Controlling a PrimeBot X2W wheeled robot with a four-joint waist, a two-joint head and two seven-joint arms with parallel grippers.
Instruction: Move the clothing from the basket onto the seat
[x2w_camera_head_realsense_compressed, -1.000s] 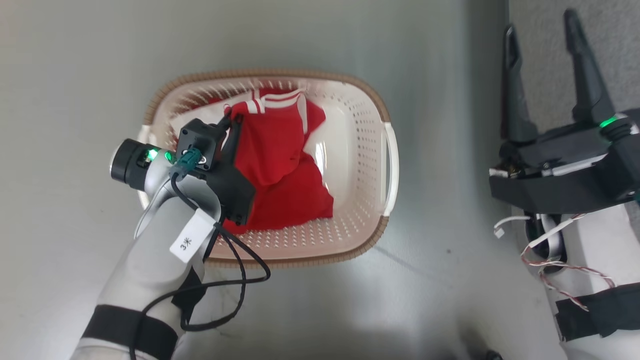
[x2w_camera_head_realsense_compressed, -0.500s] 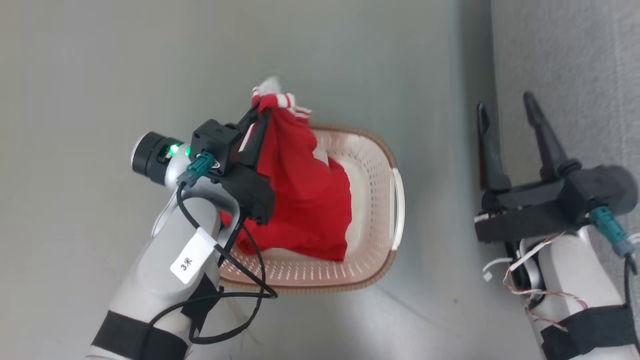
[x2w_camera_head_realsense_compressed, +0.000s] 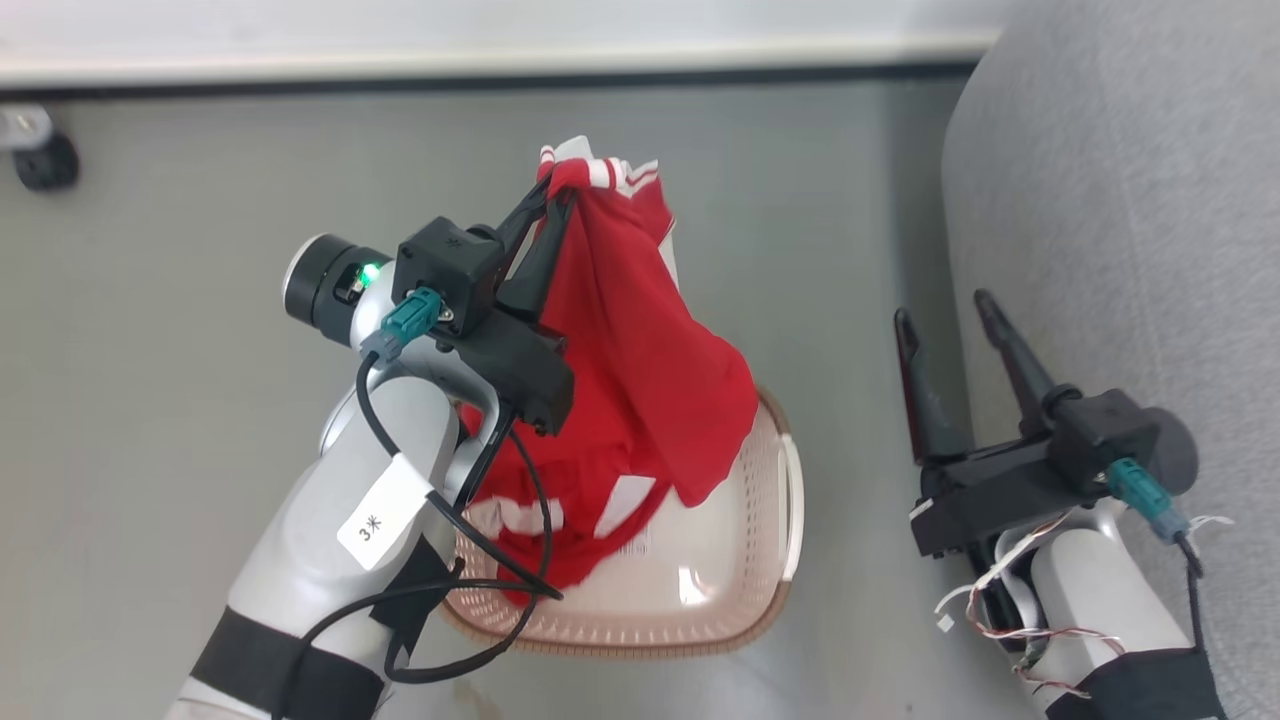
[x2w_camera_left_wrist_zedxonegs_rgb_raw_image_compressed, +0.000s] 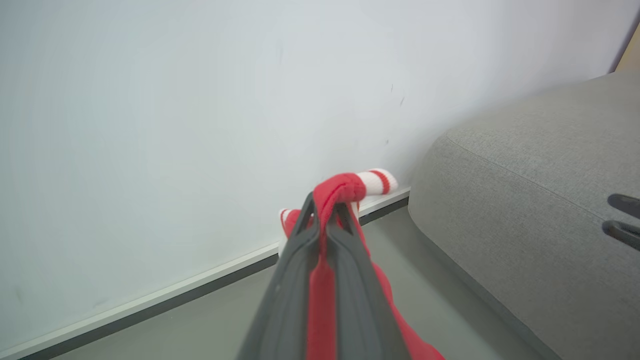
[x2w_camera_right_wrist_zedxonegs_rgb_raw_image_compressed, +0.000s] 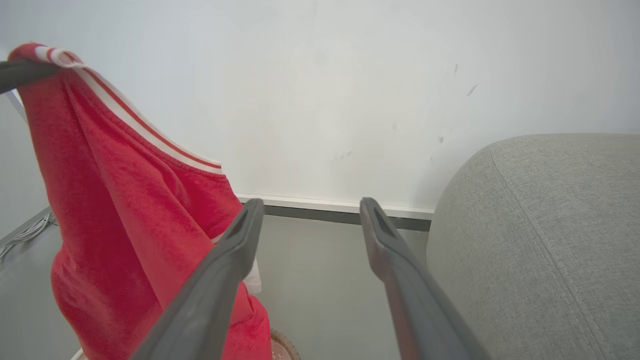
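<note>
My left gripper (x2w_camera_head_realsense_compressed: 555, 195) is shut on the striped trim of the red clothing (x2w_camera_head_realsense_compressed: 640, 360) and holds it up above the basket (x2w_camera_head_realsense_compressed: 775, 560). The fabric hangs down from the fingers, and its lower part with white panels (x2w_camera_head_realsense_compressed: 620, 505) reaches into the basket. In the left wrist view the left gripper (x2w_camera_left_wrist_zedxonegs_rgb_raw_image_compressed: 325, 205) pinches a red fold (x2w_camera_left_wrist_zedxonegs_rgb_raw_image_compressed: 350, 186) between closed fingers. My right gripper (x2w_camera_head_realsense_compressed: 942, 307) stands open and empty between the basket and the grey seat (x2w_camera_head_realsense_compressed: 1120, 200). From the right wrist, the open right gripper (x2w_camera_right_wrist_zedxonegs_rgb_raw_image_compressed: 311, 204) has the clothing (x2w_camera_right_wrist_zedxonegs_rgb_raw_image_compressed: 125, 200) to its left and the seat (x2w_camera_right_wrist_zedxonegs_rgb_raw_image_compressed: 540, 225) to its right.
A white wall with a dark baseboard (x2w_camera_head_realsense_compressed: 500, 72) runs behind the grey floor (x2w_camera_head_realsense_compressed: 180, 250). A small black caster (x2w_camera_head_realsense_compressed: 42, 160) sits by the wall at the far left. Thin cables (x2w_camera_right_wrist_zedxonegs_rgb_raw_image_compressed: 25, 232) lie on the floor beyond the hanging fabric.
My left gripper has risen with the clothing, lifting most of it out of the basket. The head view has shifted, bringing the wall and more of the seat into view.
</note>
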